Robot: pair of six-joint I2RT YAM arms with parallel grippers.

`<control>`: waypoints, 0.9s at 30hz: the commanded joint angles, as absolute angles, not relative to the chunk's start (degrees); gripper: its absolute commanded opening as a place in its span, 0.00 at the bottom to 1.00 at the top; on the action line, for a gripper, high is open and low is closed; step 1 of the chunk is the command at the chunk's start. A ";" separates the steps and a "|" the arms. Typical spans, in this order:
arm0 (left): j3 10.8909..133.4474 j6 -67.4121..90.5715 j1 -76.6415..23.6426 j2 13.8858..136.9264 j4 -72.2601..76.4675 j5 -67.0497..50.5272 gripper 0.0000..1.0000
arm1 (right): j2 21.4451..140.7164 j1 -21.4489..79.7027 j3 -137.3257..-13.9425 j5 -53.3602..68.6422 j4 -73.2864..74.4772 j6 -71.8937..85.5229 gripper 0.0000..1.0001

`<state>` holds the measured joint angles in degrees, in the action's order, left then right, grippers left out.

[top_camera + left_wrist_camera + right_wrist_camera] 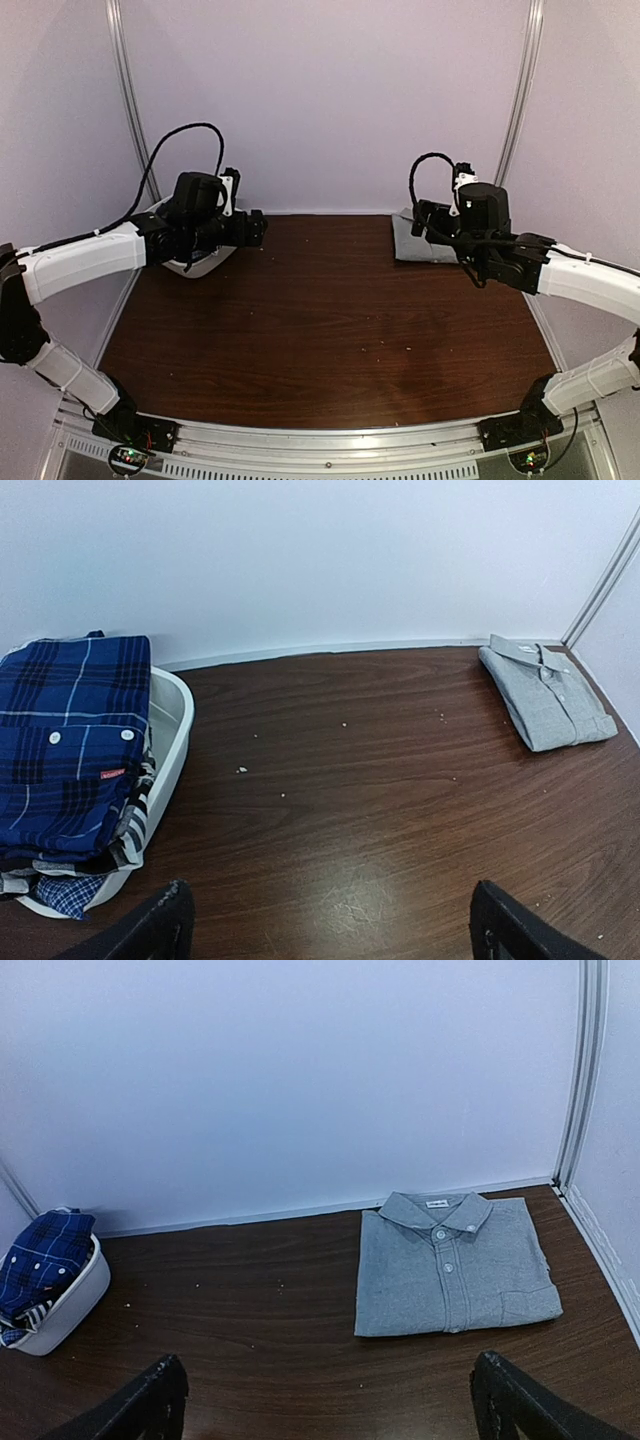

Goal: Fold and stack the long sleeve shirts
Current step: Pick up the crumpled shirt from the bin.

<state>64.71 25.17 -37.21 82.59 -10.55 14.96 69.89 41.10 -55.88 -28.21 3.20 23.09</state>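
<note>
A plain grey shirt point(452, 1265) lies folded flat at the table's far right corner; it also shows in the left wrist view point(548, 692) and partly behind the right arm from above point(420, 240). A royal-blue plaid shirt point(70, 745) lies folded on top of the white basket point(172, 742). A black-and-white check cloth point(135, 830) hangs out under it. My left gripper point(330, 930) is open and empty above bare table beside the basket. My right gripper point(330, 1405) is open and empty, short of the grey shirt.
The white basket point(195, 262) stands at the far left, mostly hidden under my left arm from above, and shows small in the right wrist view point(60, 1305). White walls and metal rails close the back and sides. Small crumbs dot the dark wood table point(320, 320).
</note>
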 commanded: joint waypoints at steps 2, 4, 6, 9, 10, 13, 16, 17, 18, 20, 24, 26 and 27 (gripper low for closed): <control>67.54 24.13 -34.68 82.55 -9.11 15.78 0.98 | 71.80 40.77 -57.60 -30.85 5.90 24.61 1.00; 68.54 23.71 -33.90 82.72 -10.12 16.22 0.98 | 72.65 40.78 -58.76 -31.70 7.08 24.70 1.00; 70.00 23.64 -33.02 83.00 -11.83 17.31 0.98 | 73.22 40.78 -59.49 -31.80 7.77 24.55 1.00; 71.58 23.48 -31.05 83.39 -13.49 18.35 0.98 | 74.00 40.78 -60.50 -31.78 8.55 24.43 1.00; 72.03 23.53 -30.15 83.60 -13.95 18.54 0.98 | 74.22 40.78 -60.86 -31.92 8.86 24.36 1.00; 73.31 24.13 -26.75 84.44 -15.46 18.67 0.98 | 74.36 40.67 -61.23 -32.37 8.52 23.80 1.00; 75.04 24.98 -23.05 86.44 -17.37 17.73 0.98 | 74.27 40.68 -62.09 -31.98 7.77 22.93 1.00; 75.63 25.15 -21.76 87.27 -17.90 17.38 0.98 | 74.15 40.66 -62.58 -31.46 7.53 22.32 1.00; 76.21 25.40 -20.55 88.26 -18.37 17.01 0.98 | 73.98 40.65 -62.99 -30.73 7.31 21.65 1.00; 77.96 26.07 -17.91 90.63 -19.64 15.86 0.98 | 73.49 40.67 -64.07 -29.57 7.25 20.45 1.00; 81.06 26.80 -14.19 95.51 -22.02 14.51 0.98 | 71.78 40.64 -64.64 -27.42 6.35 19.07 1.00; 82.41 26.88 -12.80 97.94 -22.62 14.22 0.98 | 71.15 40.69 -64.70 -26.04 6.48 18.09 1.00; 83.22 26.96 -12.05 99.26 -23.14 13.71 0.98 | 70.78 40.66 -64.62 -25.59 6.54 18.03 1.00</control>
<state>79.81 25.98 -14.31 95.74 -20.97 15.62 73.12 40.99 -63.22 -28.23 7.05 20.23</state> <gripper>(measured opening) 0.976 0.997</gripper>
